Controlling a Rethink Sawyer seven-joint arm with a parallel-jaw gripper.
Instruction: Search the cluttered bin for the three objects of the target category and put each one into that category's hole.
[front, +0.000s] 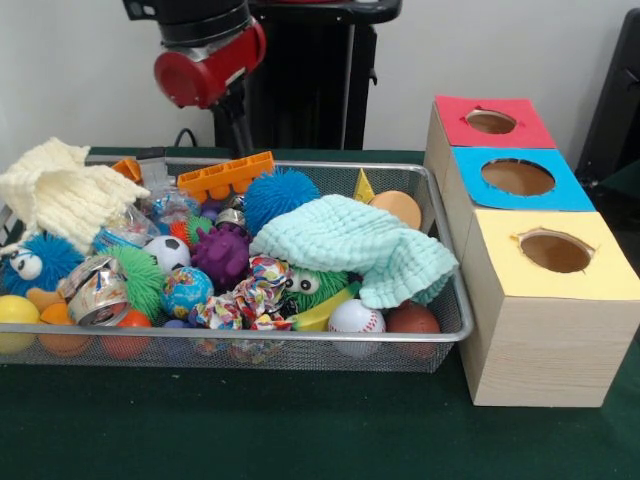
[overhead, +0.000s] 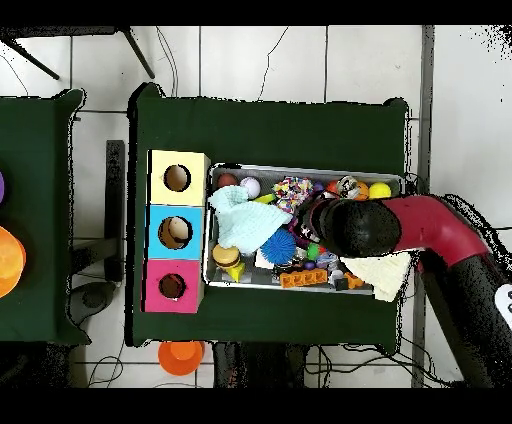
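The wire mesh bin (front: 452, 300) is full of mixed toys; it also shows in the overhead view (overhead: 300, 168). No plush animal shows plainly. A tan-orange rounded thing (front: 400, 207) lies at the back right beside the mint cloth, and I cannot tell what it is. The red-topped box's hole (front: 490, 121) is at the far end of the box row, to the right of the bin, and also shows in the overhead view (overhead: 172, 286). My gripper (front: 238, 128) hangs dark under the red wrist at the bin's far rim, left of centre. In the overhead view the arm (overhead: 360, 225) covers it.
A mint knitted cloth (front: 350, 245) covers the bin's right half and a cream one (front: 60, 190) drapes over the left corner. Puffer balls (front: 280, 195), a baseball (front: 355, 318), a crushed can (front: 95, 290) and an orange block (front: 225, 175) crowd the rest. Blue-topped (front: 518, 177) and yellow-topped (front: 555, 250) boxes stand nearer.
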